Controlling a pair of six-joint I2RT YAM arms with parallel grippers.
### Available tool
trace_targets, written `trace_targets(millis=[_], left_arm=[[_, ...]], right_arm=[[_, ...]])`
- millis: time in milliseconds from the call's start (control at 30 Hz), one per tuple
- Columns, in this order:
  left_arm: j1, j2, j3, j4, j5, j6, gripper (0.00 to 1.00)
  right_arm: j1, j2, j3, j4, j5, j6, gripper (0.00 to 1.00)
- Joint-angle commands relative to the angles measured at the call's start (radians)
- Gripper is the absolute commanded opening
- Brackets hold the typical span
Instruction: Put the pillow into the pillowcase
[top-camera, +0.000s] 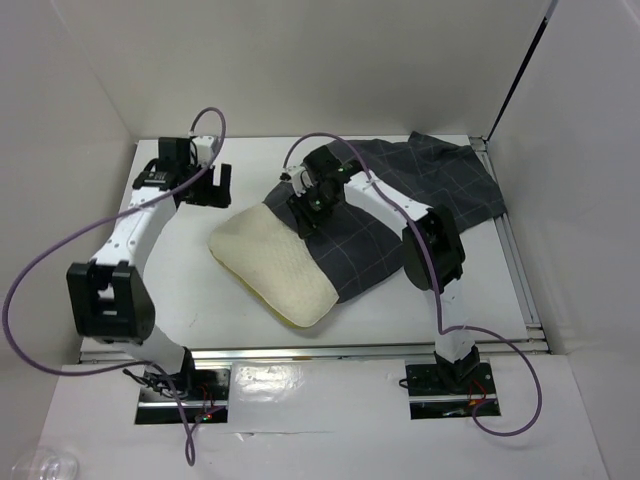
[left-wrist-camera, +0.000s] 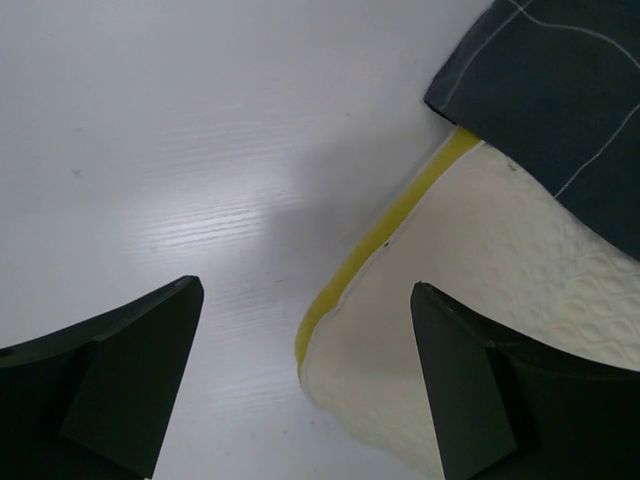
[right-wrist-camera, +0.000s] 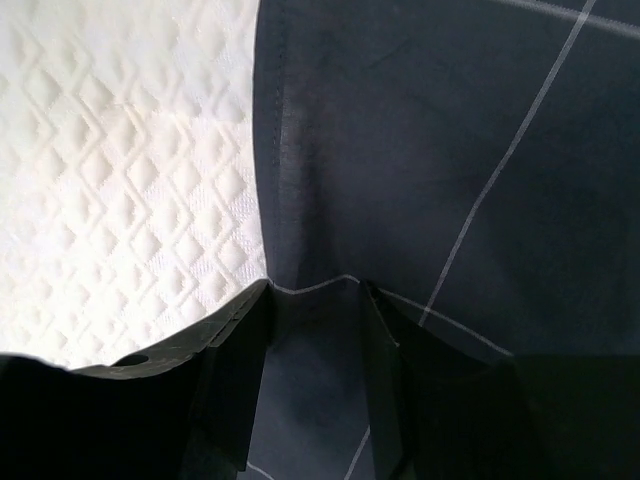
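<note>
Cream pillow (top-camera: 272, 262) lies half inside pillowcase (top-camera: 420, 190) on table (top-camera: 180, 270). Right gripper (right-wrist-camera: 315, 295) jaws loosely straddle pillowcase hem. Left gripper (left-wrist-camera: 305, 295) jaws spread wide over pillow corner.

Bright, even light falls from above in the overhead view. The arms throw only soft, pale shadows on the worktop (top-camera: 180, 270), and the metal rail (top-camera: 290, 378) at the near edge glares. From the left wrist the worktop carries a broad sheen with a dim shadow patch mid-frame, and the left tool (left-wrist-camera: 305, 300) is near-black and soft-edged. From the right wrist the pillow (right-wrist-camera: 120, 170) verges on overexposure, the pillowcase (right-wrist-camera: 450, 150) stays dark, and the right tool (right-wrist-camera: 315, 300) is shadowed and blurred.
</note>
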Motion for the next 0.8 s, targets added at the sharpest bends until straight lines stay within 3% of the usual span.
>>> trace_targets(millis=[0,100,200,500,633,767], left_arm=[[0.064,0.151,0.121,-0.178,0.361,0.027,0.99],[0.082,0.258,0.176,-0.292,0.477,0.121,0.99],[0.082,0.344,0.189,-0.356,0.478,0.139,0.99],[0.141,0.415,0.189,-0.452,0.676,0.277,0.99],[0.216,0.431,0.199,-0.527,0.789,0.349,0.99],[0.265,0.440,0.224,-0.626,0.809,0.431,0.99]], right_arm=[[0.002,-0.041,0.011,-0.056,0.033,-0.018,0.49],[-0.007,-0.041,0.011,-0.056,0.055,-0.018,0.56],[-0.016,-0.061,0.022,-0.043,0.056,-0.009,0.58],[-0.025,-0.072,0.008,-0.034,0.075,0.003,0.59],[-0.025,-0.072,-0.003,-0.034,0.085,0.003,0.59],[-0.025,-0.062,0.007,-0.034,0.095,0.013,0.59]])
